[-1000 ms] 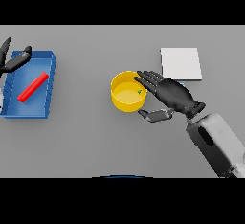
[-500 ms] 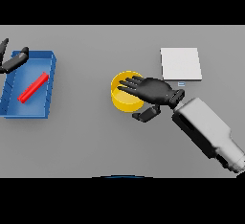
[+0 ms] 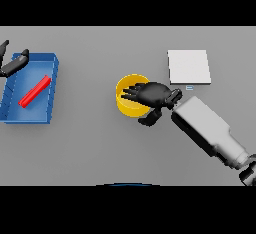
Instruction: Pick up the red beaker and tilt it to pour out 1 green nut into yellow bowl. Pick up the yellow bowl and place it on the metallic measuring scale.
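Right hand [image 3: 150,95] lies spread over the yellow bowl [image 3: 127,104] (thumb outside its rim), fingers nearly straight.

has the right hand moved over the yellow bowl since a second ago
Yes. The right hand has slid left, away from the metallic measuring scale, and now covers more of the yellow bowl.

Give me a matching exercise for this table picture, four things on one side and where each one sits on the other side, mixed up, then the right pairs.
Things:
1. red beaker
2. yellow bowl
3. metallic measuring scale
4. left hand

Places:
A. under the right hand
B. far right of the table
C. at the blue tray's far left corner
D. lying inside the blue tray

Pairs: 1-D, 2-A, 3-B, 4-C
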{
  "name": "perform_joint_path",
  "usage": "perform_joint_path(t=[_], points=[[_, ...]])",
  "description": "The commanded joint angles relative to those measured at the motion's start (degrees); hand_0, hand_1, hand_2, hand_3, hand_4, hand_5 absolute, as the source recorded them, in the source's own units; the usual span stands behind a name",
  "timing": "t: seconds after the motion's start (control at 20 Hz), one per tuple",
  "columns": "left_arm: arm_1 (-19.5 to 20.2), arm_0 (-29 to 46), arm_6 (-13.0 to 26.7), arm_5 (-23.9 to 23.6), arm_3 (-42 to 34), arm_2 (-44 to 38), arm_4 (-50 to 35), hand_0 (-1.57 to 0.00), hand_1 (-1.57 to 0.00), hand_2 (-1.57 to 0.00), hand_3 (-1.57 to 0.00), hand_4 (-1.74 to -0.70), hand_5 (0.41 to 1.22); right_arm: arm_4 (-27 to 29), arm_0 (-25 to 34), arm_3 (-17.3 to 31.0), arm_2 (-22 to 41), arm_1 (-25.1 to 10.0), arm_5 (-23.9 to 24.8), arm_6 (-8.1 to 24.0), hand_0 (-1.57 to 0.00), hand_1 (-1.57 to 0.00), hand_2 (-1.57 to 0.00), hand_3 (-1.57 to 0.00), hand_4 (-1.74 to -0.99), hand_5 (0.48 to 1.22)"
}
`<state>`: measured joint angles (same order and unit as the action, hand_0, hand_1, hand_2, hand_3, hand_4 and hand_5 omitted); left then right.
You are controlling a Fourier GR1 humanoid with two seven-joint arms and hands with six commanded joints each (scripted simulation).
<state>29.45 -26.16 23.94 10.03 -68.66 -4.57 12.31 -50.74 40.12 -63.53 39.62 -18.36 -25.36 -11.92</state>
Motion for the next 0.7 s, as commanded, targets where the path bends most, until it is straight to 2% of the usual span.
perform_joint_path(t=[0.0,0.1,0.2,0.25,0.3,0.35,0.4,0.5,0.65], points=[[0.43,0.24,0.31,0.33,-0.16,-0.1,-0.03,0.0,0.0,0.0,0.0,-0.79,0.708,0.04,0.24,0.6,0.19,0.62,-0.39,0.34,0.0,0.0,0.0,-0.01,-1.188,0.693],[0.13,0.04,0.75,0.39,0.33,0.11,0.08,0.0,0.0,0.0,0.0,-0.79,0.713,0.17,0.34,1.65,0.09,1.01,-0.29,0.43,0.0,0.0,-0.01,-0.04,-1.209,0.732],[0.18,0.04,0.32,0.49,0.36,0.1,0.03,0.0,0.0,0.0,0.0,-0.79,0.712,-0.28,0.69,2.61,0.29,1.31,0.42,0.38,-0.05,-0.06,-0.09,-0.13,-1.261,0.809],[0.27,-0.18,0.34,0.52,-0.19,0.06,-0.1,0.0,0.0,0.0,0.0,-0.79,0.711,-0.26,0.48,2.21,0.47,1.3,0.42,-0.22,-0.19,-0.18,-0.19,-0.21,-1.309,0.891],[0.1,-0.15,0.37,0.34,0.15,0.17,0.09,0.0,0.0,0.0,0.0,-0.79,0.71,-0.22,0.45,2.29,0.4,1.04,0.82,-1.27,-0.45,-0.41,-0.35,-0.32,-1.363,0.957],[-0.19,-0.06,0.03,0.38,0.23,0.41,0.12,0.0,0.0,0.0,0.0,-0.79,0.71,-0.22,0.17,2.09,0.43,1.22,1.1,-0.88,-0.68,-0.64,-0.59,-0.57,-1.435,1.01],[0.26,-0.39,-0.24,0.16,1.2,0.02,0.36,0.0,0.0,0.0,0.0,-0.79,0.71,0.1,0.19,1.59,0.37,0.6,0.7,-1.67,-0.86,-0.83,-0.79,-0.68,-1.492,1.052],[0.33,-0.66,-0.38,0.28,1.41,0.08,0.42,0.0,0.0,0.0,0.0,-0.79,0.707,0.28,0.88,1.87,0.43,0.9,-0.11,-1.46,-1.11,-1.09,-1.07,-0.88,-1.578,1.113],[0.76,-0.98,-0.18,0.6,1.67,0.13,0.62,0.0,0.0,0.0,0.0,-0.78,0.711,1.31,0.39,0.17,0.51,-0.1,-2.03,-0.99,-1.34,-1.33,-1.25,-1.07,-1.658,1.166]])
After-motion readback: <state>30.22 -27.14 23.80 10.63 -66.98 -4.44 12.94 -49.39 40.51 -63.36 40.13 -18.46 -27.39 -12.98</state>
